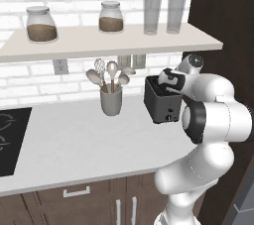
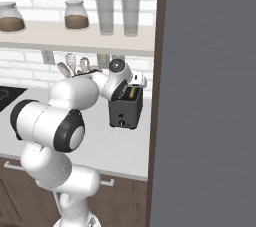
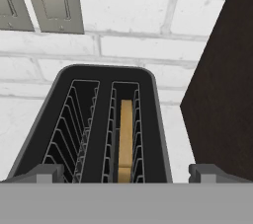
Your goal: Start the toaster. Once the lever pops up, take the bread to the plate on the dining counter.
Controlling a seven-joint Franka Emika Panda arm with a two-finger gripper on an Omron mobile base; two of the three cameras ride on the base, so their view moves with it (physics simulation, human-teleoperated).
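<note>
Cooktop: I saw a black cooktop (image 1: 10, 140) set into the pale surface (image 1: 84, 144) at the far left of the left base view.
Shelf: above it ran a pale shelf (image 1: 99, 43) on the white brick wall, carrying two lidded jars (image 1: 41, 23) with brown contents and two tall grey glasses (image 1: 152, 16).
Utensil cup: I noted a grey cup (image 1: 111, 101) of spoons and a whisk standing on the surface, left of the toaster and apart from it.
Outlets: grey wall plates (image 3: 54, 1) sat on the brick behind the toaster.
Toaster: the dark grey toaster (image 1: 161, 102) stood on the surface near its right end, beside the dark cabinet panel (image 3: 222, 80); small knobs showed low on its front face (image 2: 121, 121).
Bread: a tan slice, the bread (image 3: 126, 139), sat upright and low in the right-hand slot in the hand view; the left-hand slot showed bare wire guides.
Gripper: the gripper (image 3: 126, 171) hung just above the near edge of the toaster's top, looking down along the slots. Its two tips stood wide apart, one at each near corner of the toaster, grasping nothing.
Arm: my white arm (image 1: 213, 115) rose at the right of the left base view, bent over the toaster.
</note>
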